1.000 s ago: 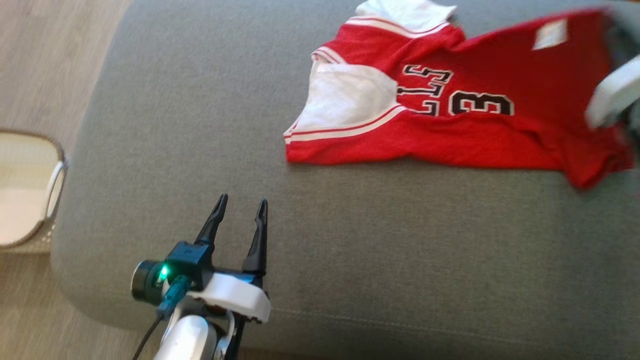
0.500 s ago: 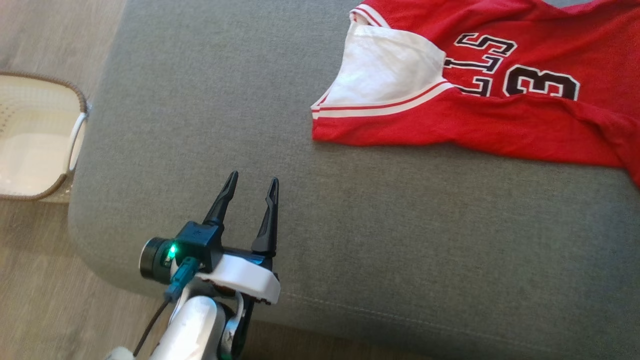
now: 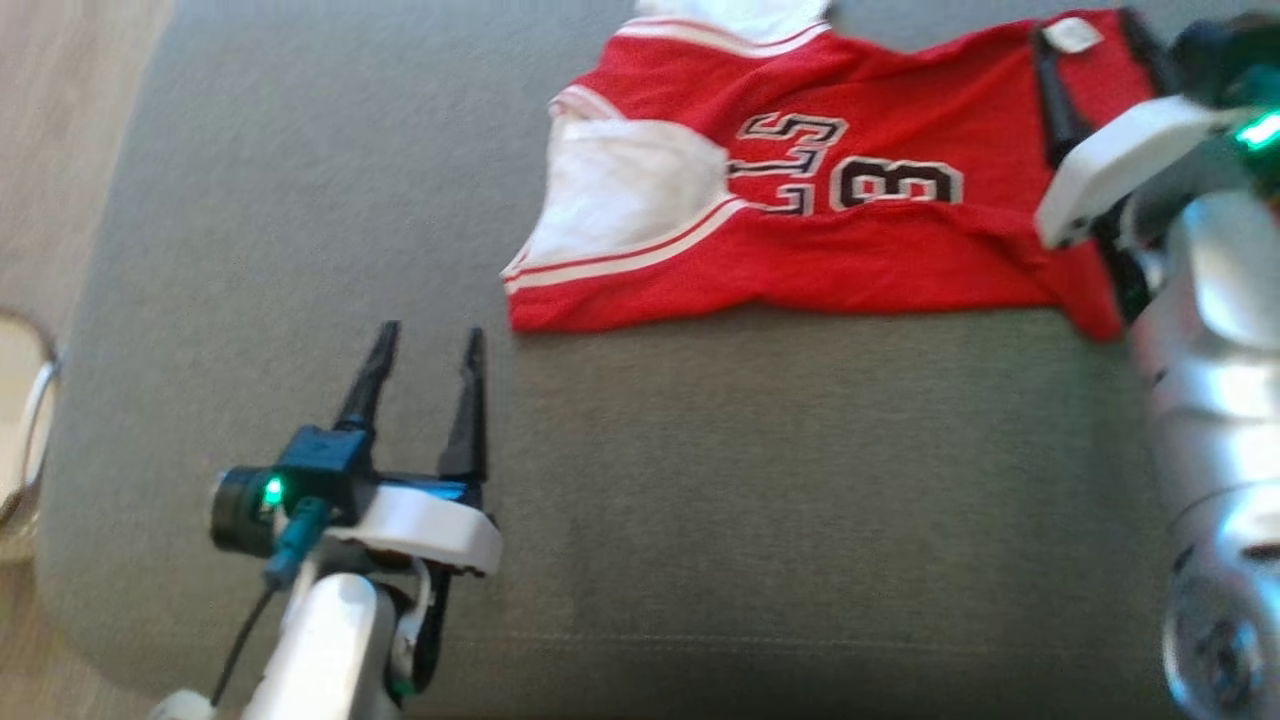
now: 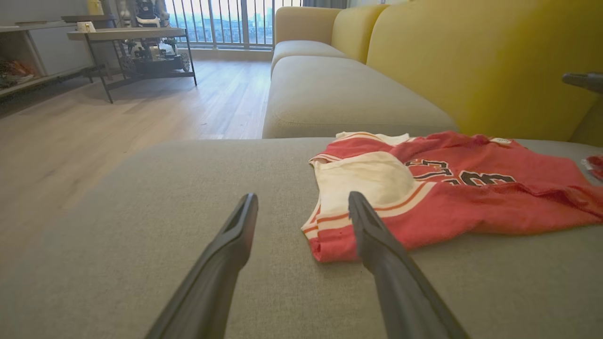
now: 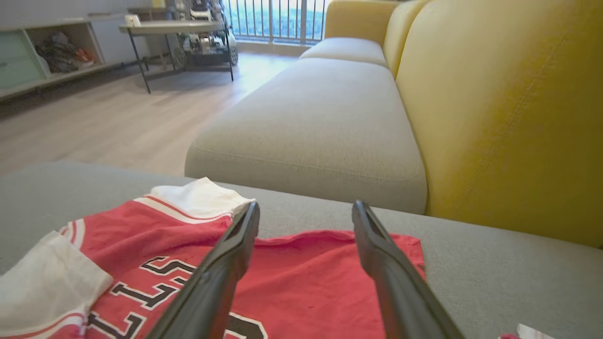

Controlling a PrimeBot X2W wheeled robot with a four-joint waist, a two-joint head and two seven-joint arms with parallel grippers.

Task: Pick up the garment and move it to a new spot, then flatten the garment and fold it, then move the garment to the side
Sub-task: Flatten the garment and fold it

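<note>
Since both pincers are empty right now, I'd say we're somewhere between step one and step two, and nothing fancy has been done to the jersey (image 3: 850,260) yet. It lies on the grey cushion (image 3: 700,480), toward the far side and over to the right. The lettering side is up and its near side is doubled over lengthwise, so it's not tidy. One armhole is turned so the white inside shows, and a long ridge runs along the near edge. The right-hand end is partly hidden, so I can't judge that bit.

Left pincer (image 3: 430,332) hangs over bare cushion near the jersey's closest corner, fingers apart, not touching cloth. Right pincer (image 5: 305,207) is over the jersey's other end near the label (image 3: 1070,35), fingers also spread wide with nothing between them. The wrist view makes that pretty clear.

My read on progress:
- **Move to a new spot:** I can't tell from this alone whether it counts as done. The jersey is down on the cushion and nothing's gripping it, so probably yes.
- **Flatten:** not finished — the wrinkles and the flipped armhole need pulling out.
- **Fold:** not started at all.
- **Move to the side:** obviously left too.

Roughly a third in, I'd guess.
</note>
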